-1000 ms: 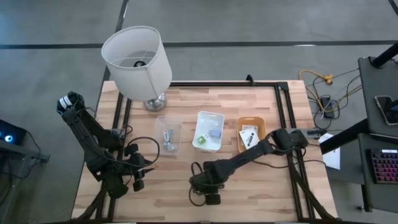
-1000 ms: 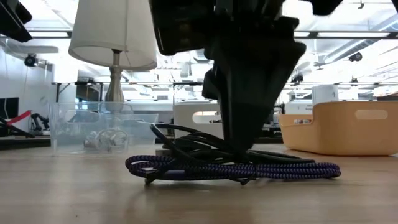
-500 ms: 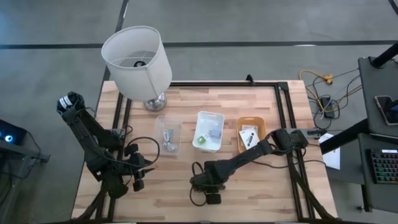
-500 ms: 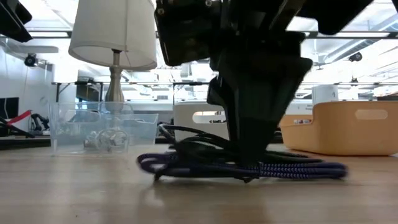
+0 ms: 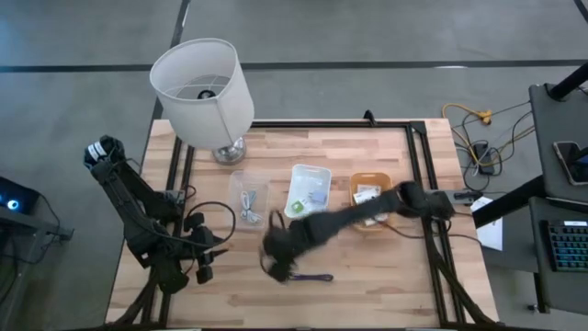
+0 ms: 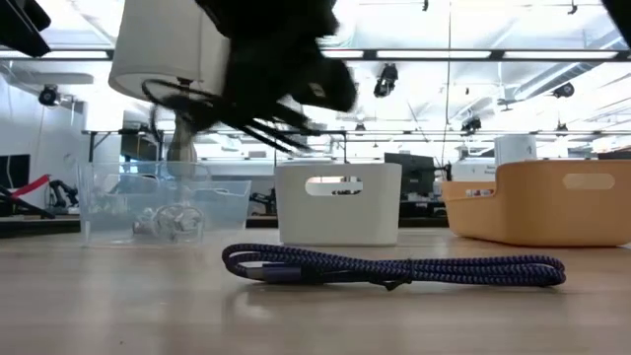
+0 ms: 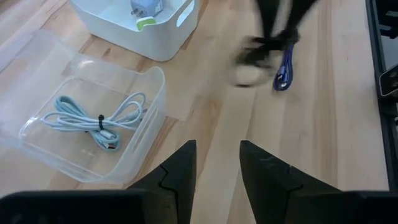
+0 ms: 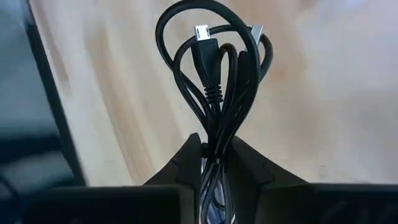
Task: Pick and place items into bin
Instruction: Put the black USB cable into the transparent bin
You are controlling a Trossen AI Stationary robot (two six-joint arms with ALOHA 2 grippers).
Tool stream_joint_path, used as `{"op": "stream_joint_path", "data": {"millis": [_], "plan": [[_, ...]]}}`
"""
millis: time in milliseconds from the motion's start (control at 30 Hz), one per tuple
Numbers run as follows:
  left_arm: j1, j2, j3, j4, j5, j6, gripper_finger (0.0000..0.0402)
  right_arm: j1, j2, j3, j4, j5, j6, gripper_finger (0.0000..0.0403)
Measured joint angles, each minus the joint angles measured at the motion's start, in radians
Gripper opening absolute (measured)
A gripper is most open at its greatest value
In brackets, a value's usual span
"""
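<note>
My right gripper (image 5: 276,250) hangs blurred above the table's near middle, shut on a coiled black cable (image 8: 214,74) whose loops also show in the low view (image 6: 212,108). A purple braided cable (image 5: 312,276) lies flat on the wood (image 6: 394,268). The white bin (image 5: 308,193) holds a grey-blue cube (image 7: 146,6) and a green piece (image 7: 144,23). White packets (image 5: 367,195) lie in the orange bin. My left gripper (image 7: 217,168) waits open near the table's left near corner (image 5: 204,267). My right gripper pinches the black cable bundle between its two fingers (image 8: 189,162) around the middle of the coil (image 8: 217,146). The loops and both plugs (image 8: 208,37) stick out past the fingertips. The cable is lifted clear of the table.
A clear bin (image 5: 248,198) left of the white one holds a pale tied cable (image 7: 93,121). The orange bin (image 5: 370,181) stands right of the white one. A white-shaded lamp (image 5: 202,83) stands at the far left. Bare wood lies along the near edge.
My right gripper has risen off the table and swung toward the left, toward the clear bin, lifting the black cable clear. The purple cable slid slightly to the right as the gripper pulled away and stays flat on the wood.
</note>
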Motion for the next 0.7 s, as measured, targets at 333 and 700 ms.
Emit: {"op": "stream_joint_path", "data": {"millis": [333, 700], "plan": [[0.000, 0.000, -0.002, -0.022, 0.000, 0.001, 0.0106, -0.247, 0.003, 0.057, 0.394, 0.028, 0.381, 0.0051], [0.000, 0.000, -0.003, -0.035, -0.008, 0.001, 0.0106, -0.326, 0.126, 0.077, 0.535, 0.077, 0.508, 0.0119]]}}
